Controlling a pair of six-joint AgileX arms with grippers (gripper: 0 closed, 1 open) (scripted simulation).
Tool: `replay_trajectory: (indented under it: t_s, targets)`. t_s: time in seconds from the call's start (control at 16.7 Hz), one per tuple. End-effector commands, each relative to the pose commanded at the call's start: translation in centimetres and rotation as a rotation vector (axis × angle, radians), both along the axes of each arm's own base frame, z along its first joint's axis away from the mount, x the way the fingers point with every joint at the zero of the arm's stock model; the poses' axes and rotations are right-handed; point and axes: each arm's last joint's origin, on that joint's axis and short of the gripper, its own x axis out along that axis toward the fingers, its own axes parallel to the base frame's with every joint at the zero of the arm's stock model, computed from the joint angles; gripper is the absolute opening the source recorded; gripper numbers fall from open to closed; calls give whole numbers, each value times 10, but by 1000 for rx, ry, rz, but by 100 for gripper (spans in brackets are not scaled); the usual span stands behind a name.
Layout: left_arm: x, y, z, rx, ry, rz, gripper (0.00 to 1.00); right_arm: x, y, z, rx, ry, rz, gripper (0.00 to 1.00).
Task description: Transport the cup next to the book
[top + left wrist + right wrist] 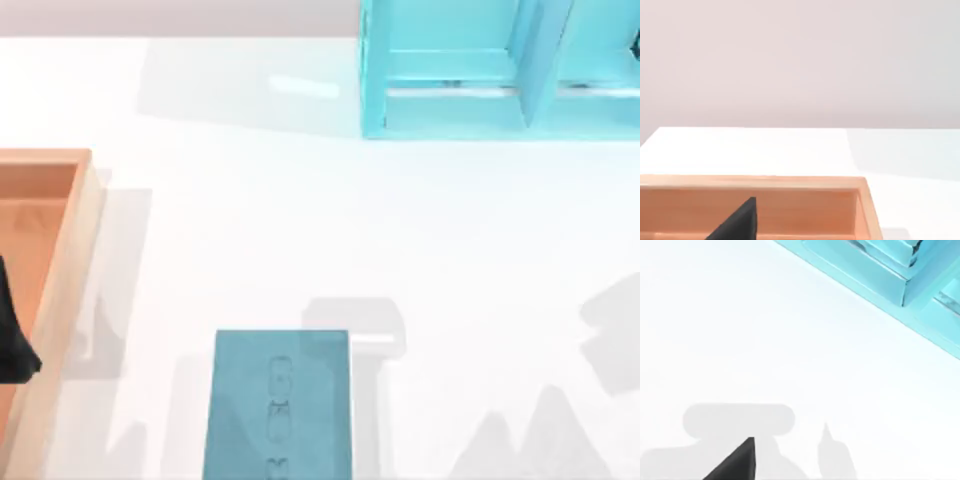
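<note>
The left gripper [12, 345] shows as a dark shape at the far left of the top view, over the wooden tray [85, 215]; I cannot tell whether it grasps anything. It hangs there, though no cup shows in that tray. The book [280, 405] lies flat at lower centre, the shelf unit [450, 110] at upper right.

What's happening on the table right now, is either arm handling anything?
Nothing is visibly being held. The book lies flat at the table's near edge, about midway across. A black part of the left arm sits over the wooden tray at the left edge; the left wrist view looks into that tray. The right wrist view looks over bare table toward the cyan shelf unit at the far right. No cup has been set beside the book yet.
</note>
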Motion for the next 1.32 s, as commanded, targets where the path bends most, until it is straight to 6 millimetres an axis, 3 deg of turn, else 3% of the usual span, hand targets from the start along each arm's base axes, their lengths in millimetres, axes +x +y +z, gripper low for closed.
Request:
replay_trajectory:
  t_s: [0.42,0.78,1.02,1.32]
  targets:
    - [0,0,0,0,0,0,100,86,-22,19,-406,564,422,100]
    - [0,0,0,0,0,0,100,147,-76,20,-514,828,749,100]
    - [0,0,0,0,0,0,100,166,-122,26,-550,896,859,100]
    - [0,0,0,0,0,0,100,167,-165,38,-581,931,887,100]
